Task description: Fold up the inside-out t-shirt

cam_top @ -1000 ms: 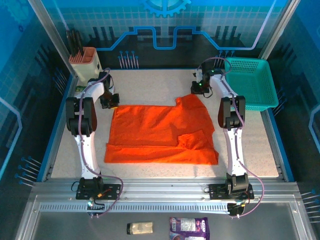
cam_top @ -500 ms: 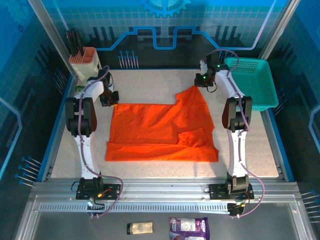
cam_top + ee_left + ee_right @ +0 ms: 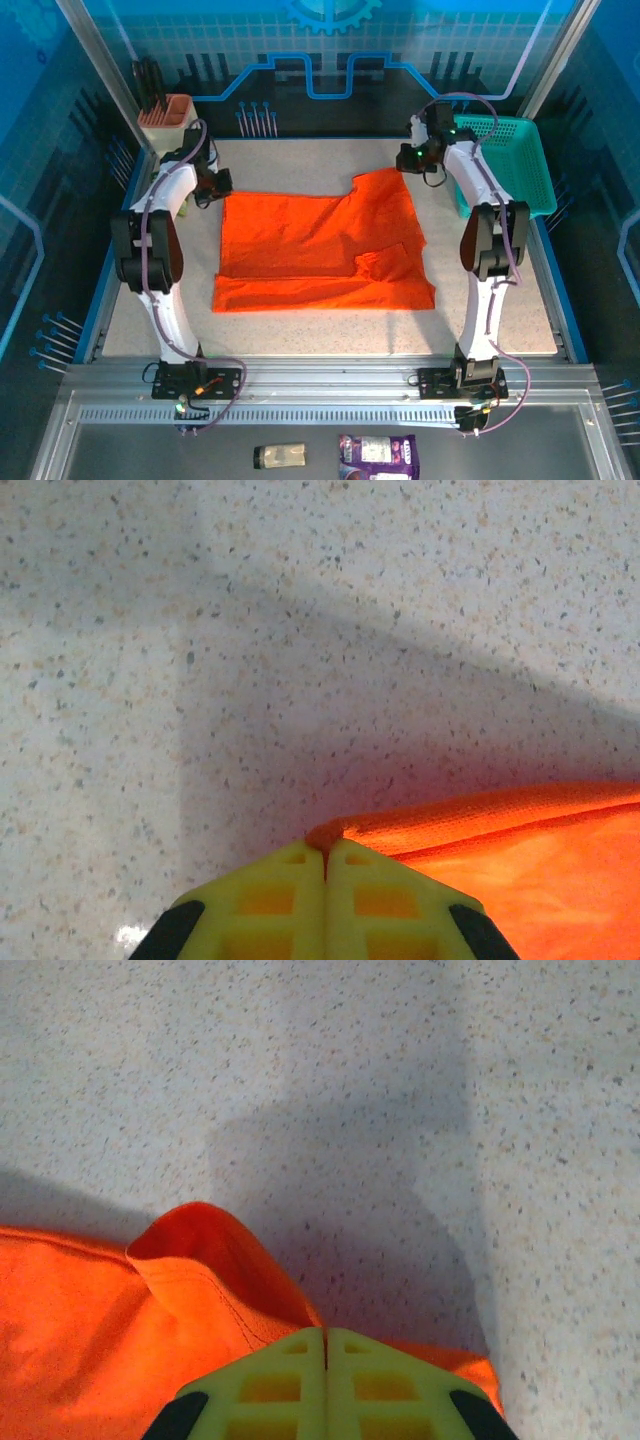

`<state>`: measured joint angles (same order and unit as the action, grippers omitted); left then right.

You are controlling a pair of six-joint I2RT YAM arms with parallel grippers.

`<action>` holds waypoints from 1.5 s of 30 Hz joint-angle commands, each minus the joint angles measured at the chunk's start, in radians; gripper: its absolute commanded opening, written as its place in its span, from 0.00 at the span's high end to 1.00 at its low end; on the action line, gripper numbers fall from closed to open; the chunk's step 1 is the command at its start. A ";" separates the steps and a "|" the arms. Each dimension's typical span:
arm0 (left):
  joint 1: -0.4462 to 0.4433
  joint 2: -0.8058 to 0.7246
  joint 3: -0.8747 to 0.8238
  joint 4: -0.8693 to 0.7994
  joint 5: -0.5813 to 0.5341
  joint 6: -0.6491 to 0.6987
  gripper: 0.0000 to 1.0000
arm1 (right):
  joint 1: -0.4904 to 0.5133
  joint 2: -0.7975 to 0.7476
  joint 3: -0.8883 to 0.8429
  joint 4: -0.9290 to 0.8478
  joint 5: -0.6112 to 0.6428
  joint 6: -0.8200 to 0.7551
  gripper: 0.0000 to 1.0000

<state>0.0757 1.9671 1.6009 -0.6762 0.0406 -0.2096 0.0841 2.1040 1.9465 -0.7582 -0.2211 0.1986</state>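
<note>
The bright orange t-shirt (image 3: 320, 245) lies spread on the speckled table, its far edge pulled up toward both arms. My left gripper (image 3: 218, 186) is shut on the shirt's far left corner; in the left wrist view the yellow jaws (image 3: 325, 852) pinch a nub of orange fabric (image 3: 500, 830). My right gripper (image 3: 412, 160) is shut on the far right corner, where a folded sleeve edge (image 3: 190, 1260) rises beside the closed jaws (image 3: 326, 1338). A small folded flap (image 3: 385, 262) sits on the shirt's right half.
A teal mesh basket (image 3: 515, 160) stands at the back right, close to the right arm. An orange tool holder (image 3: 165, 118) stands at the back left. The blue table frame (image 3: 570, 300) borders the sides. A jar and a purple packet lie below the front rail.
Both grippers have drawn the shirt's far corners backward and outward, stretching its far edge. The right arm has moved toward the basket, the left arm toward the back left.
</note>
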 commanded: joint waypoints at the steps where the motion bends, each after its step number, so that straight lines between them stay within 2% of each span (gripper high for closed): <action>1: -0.001 -0.067 -0.080 0.046 0.012 -0.035 1.00 | -0.010 -0.113 -0.092 0.028 -0.031 0.024 1.00; 17: 0.012 -0.396 -0.474 0.128 0.030 -0.109 1.00 | -0.015 -0.517 -0.589 0.037 -0.031 0.090 1.00; 25: 0.022 -0.503 -0.588 0.121 0.031 -0.128 1.00 | -0.012 -0.690 -0.797 0.043 -0.030 0.136 1.00; 34: 0.024 -0.590 -0.673 0.108 0.039 -0.158 1.00 | -0.003 -0.798 -0.944 0.043 -0.038 0.176 1.00; 45: 0.026 -0.681 -0.761 0.092 0.030 -0.194 1.00 | 0.007 -0.898 -0.991 -0.015 -0.011 0.203 1.00</action>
<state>0.0891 1.3235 0.8612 -0.5663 0.0612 -0.3717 0.0849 1.2407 0.9676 -0.7361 -0.2394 0.3801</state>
